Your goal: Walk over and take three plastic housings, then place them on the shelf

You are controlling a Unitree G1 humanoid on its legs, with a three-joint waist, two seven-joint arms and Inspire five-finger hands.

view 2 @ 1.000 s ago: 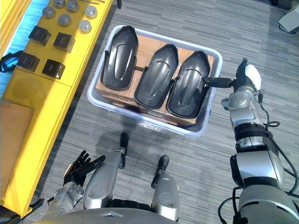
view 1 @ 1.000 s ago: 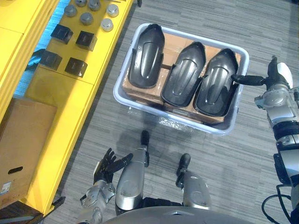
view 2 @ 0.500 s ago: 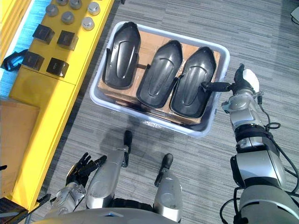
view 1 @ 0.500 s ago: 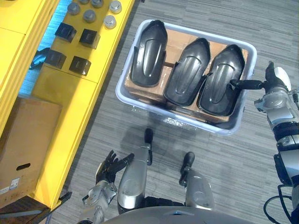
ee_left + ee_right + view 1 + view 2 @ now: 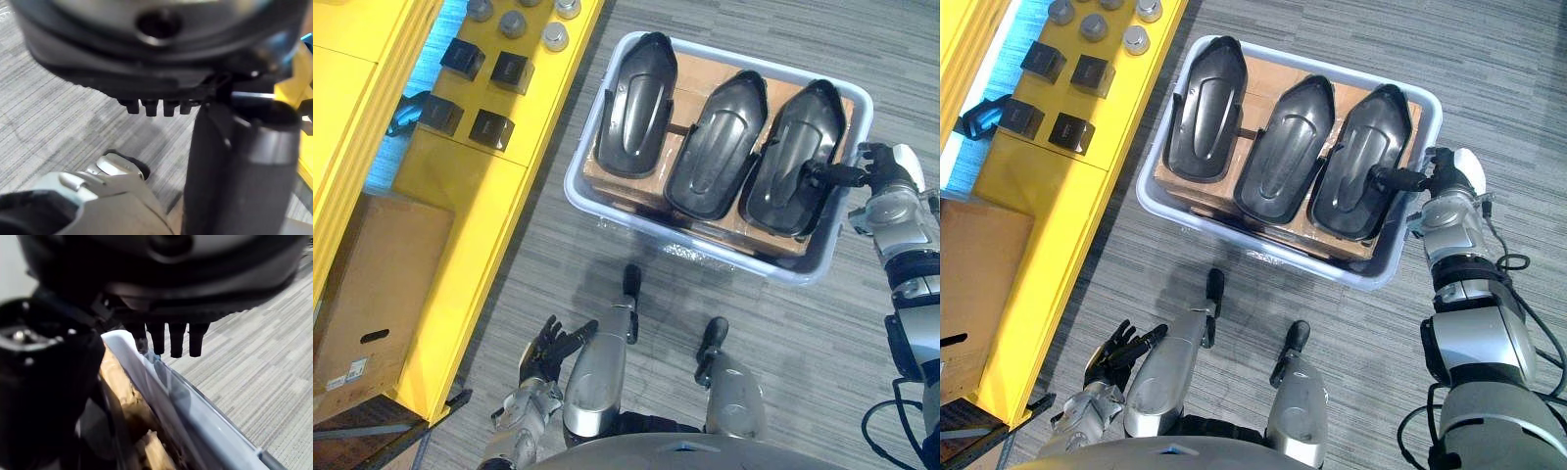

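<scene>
View from above of a pale grey plastic tub (image 5: 783, 272) standing on a grey carpeted floor (image 5: 920, 39), with three black moulded plastic housings lying side by side inside it on a sheet of brown cardboard (image 5: 690, 83). Each housing lies domed side up with its long axis running from the tub's near wall to its far wall. The narrower rounded end points away from the robot and leans slightly to the tub's right. The robot's right hand (image 5: 879, 168) is at the tub's right wall, fingers stretched out straight and open, only the thumb reaching over the rightmost housing (image 5: 795, 152); nothing is gripped. The left hand (image 5: 546, 345) hangs low on the near side of the tub, open and relaxed. A yellow shelf (image 5: 460, 225) runs along the tub's left. The step in hand appears to be taking that first housing. It would probably go best with the fingers slid under the raised edge near mid-length and the thumb pressed on the dome, then a level lift clear of the tub's wall and the middle housing (image 5: 715, 142)
</scene>
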